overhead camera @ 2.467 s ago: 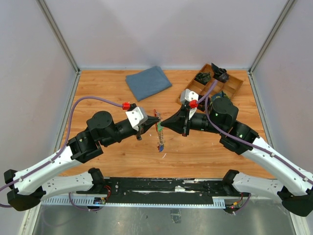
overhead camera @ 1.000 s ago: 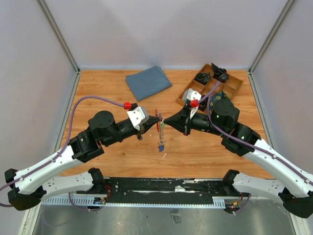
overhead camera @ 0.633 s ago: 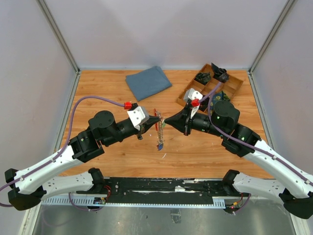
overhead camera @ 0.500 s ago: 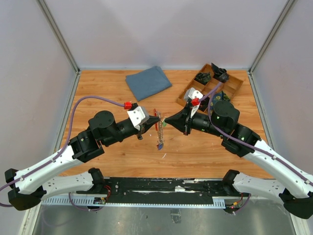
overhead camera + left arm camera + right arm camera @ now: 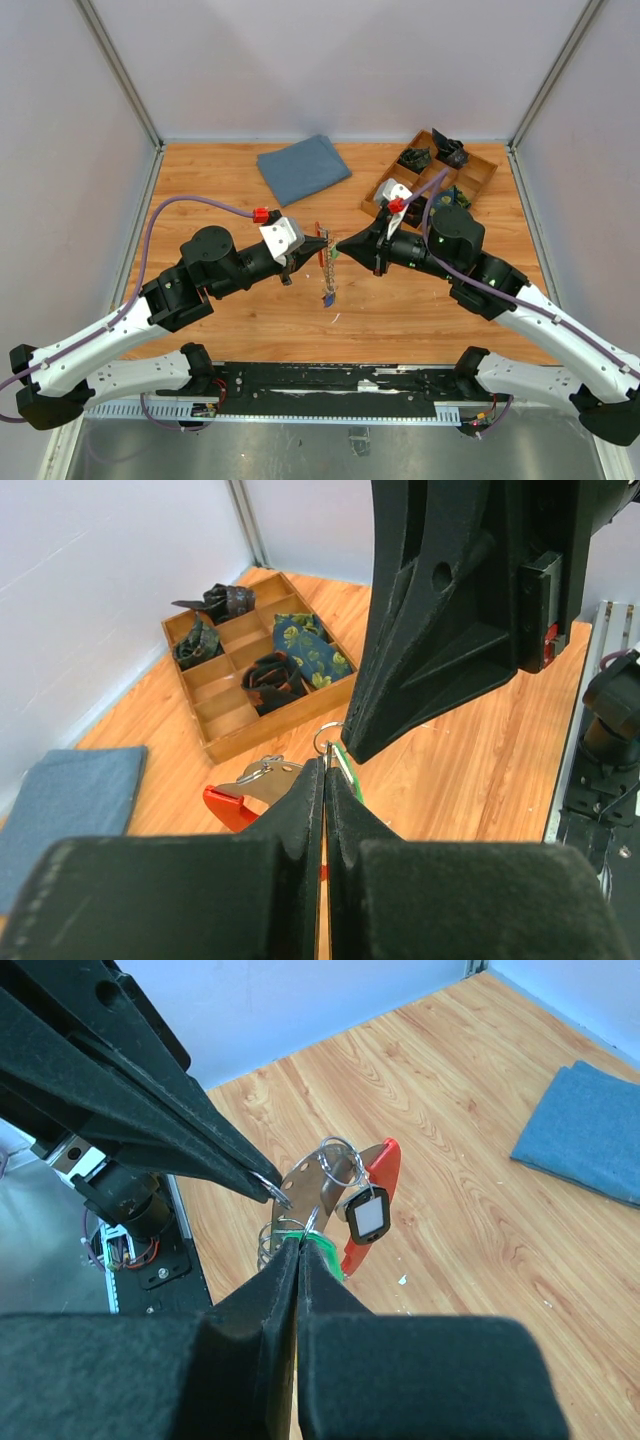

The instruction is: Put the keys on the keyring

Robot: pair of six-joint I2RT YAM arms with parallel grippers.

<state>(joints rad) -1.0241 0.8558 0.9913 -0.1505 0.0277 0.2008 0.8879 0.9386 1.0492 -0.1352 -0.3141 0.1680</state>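
With both claws pinched shut, the right gripper [image 5: 341, 245] had been eased slightly back from the left gripper [image 5: 322, 241], the small silver-grey metal keys [image 5: 327, 282] left dangling by the thin silver curved keyring [image 5: 319, 250], seemingly unthreaded.

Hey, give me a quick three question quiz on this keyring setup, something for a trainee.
1. True or false: the left gripper and the right gripper are both shut.
2. The blue cloth lies: A) inside the wooden tray; B) on the table, left of the tray; C) draped over an arm.
3. Fill in: the keyring is coloured ____.
Key: 1 true; 2 B; 3 silver.
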